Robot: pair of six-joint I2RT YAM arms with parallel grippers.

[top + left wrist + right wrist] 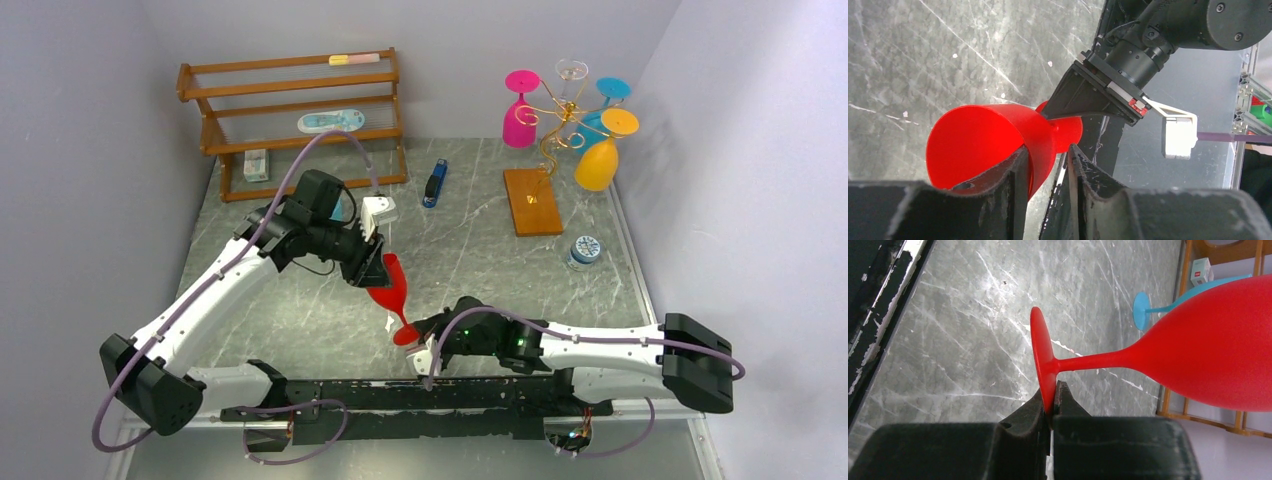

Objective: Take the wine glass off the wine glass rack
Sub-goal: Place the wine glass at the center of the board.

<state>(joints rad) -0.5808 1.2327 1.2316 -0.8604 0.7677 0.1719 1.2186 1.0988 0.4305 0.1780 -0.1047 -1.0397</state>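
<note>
1. Top external view: the red wine glass (390, 285) is off the wine glass rack (553, 135). It hangs over the near middle of the grey marbled bench (470, 250), well apart from the rack.
2. The glass is tilted. Its bowl points up and back toward the left tool (372, 268), and its foot sits lower, at the right tool (415, 335).
3. Right wrist view: the right tool (1050, 395) is clenched on the rim of the glass's round foot (1040, 347), one finger on each face of the disc. The stem and bowl reach away to the right.
4. Left wrist view: the left tool (1048, 155) straddles the bowl's wall at its mouth, one finger inside and one outside. A clear gap shows beside the outer finger, so it does not pinch the wall.
5. On the rack at the far right, a pink glass (520, 110), a clear glass (572, 72), a blue glass (612, 90) and an orange glass (598, 162) hang bowl-down.
6. A brown slatted shelf (300, 110) stands at the far left.
7. A small blue object (434, 183) lies between the shelf and the rack.
</note>
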